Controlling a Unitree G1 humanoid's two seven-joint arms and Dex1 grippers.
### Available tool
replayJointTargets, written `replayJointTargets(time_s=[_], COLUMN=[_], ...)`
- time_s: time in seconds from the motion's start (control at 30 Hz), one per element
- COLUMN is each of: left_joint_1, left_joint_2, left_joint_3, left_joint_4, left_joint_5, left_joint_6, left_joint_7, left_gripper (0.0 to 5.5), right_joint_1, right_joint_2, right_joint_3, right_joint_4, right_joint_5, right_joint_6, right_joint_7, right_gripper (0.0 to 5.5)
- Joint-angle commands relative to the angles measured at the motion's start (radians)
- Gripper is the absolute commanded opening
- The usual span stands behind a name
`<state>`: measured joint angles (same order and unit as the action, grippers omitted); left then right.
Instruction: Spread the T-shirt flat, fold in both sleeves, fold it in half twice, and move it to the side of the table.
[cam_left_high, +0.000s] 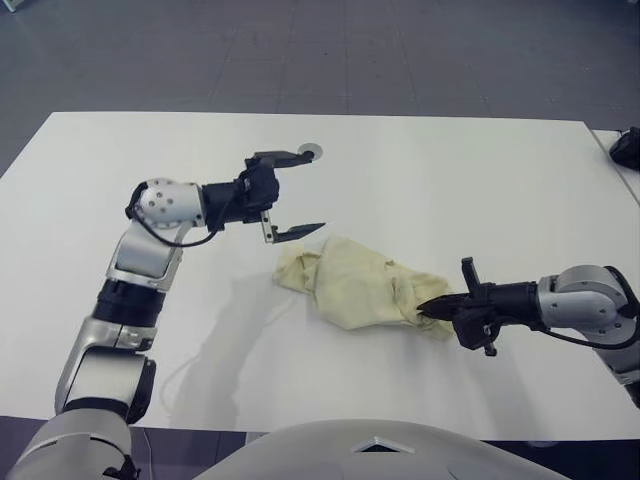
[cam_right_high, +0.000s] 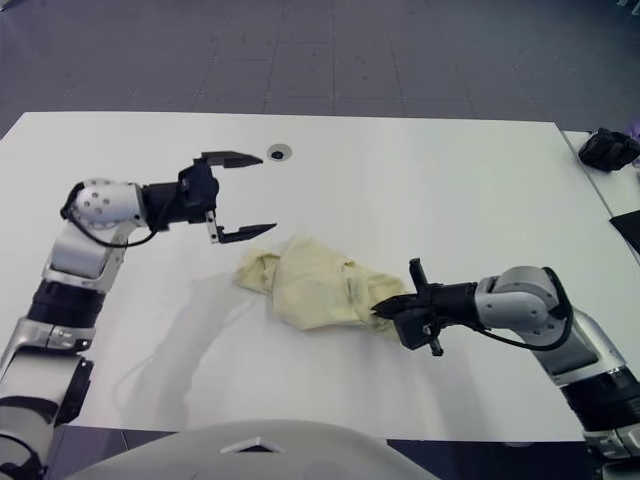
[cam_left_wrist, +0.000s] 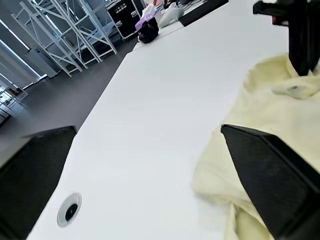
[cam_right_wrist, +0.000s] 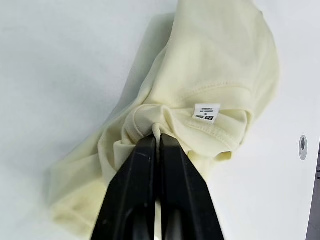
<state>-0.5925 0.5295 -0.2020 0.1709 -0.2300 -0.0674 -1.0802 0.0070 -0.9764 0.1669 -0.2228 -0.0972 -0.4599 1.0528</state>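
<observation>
The right end effector (cam_left_high: 425, 308) pinches the crumpled T-shirt (cam_left_high: 355, 280) nearer the counter's (cam_left_high: 470, 170) front edge, while the left end effector (cam_left_high: 316, 190) hangs wide open just beside it.

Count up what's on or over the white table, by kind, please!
T-shirt: 1
End effectors: 2 (left end effector open, right end effector shut on the T-shirt)
Round hole: 1
Total: 4
</observation>
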Motion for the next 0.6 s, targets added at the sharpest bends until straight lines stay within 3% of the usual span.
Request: replayJointTargets(time_s=[0.03,0.13,0.2,0.33,0.6], left_joint_1=[-0.131,-0.207,-0.224,-0.207,-0.162], left_joint_2=[-0.046,-0.01,0.006,0.013,0.05], left_joint_3=[-0.032,0.027,0.06,0.134,0.121], left_joint_4=[0.209,0.34,0.377,0.373,0.245], left_joint_5=[0.126,0.204,0.192,0.02,-0.151], left_joint_6=[-0.077,-0.131,-0.154,-0.113,0.091], left_joint_7=[0.064,0.197,0.201,0.009,-0.328], left_gripper=[5.37,5.37,5.37,5.37,5.37], right_joint_1=[-0.204,-0.443,-0.501,-0.53,-0.71], right_joint_2=[0.132,0.311,0.372,0.343,0.238], right_joint_3=[-0.042,-0.024,-0.021,-0.051,-0.1], right_joint_4=[-0.033,-0.065,-0.176,-0.301,-0.055], right_joint_5=[0.021,0.069,0.143,0.162,0.085], right_joint_6=[0.255,0.413,0.442,0.415,-0.019], right_joint_7=[-0.122,-0.23,-0.249,-0.232,-0.197], right_gripper=[0.0,0.0,0.0,0.0,0.0])
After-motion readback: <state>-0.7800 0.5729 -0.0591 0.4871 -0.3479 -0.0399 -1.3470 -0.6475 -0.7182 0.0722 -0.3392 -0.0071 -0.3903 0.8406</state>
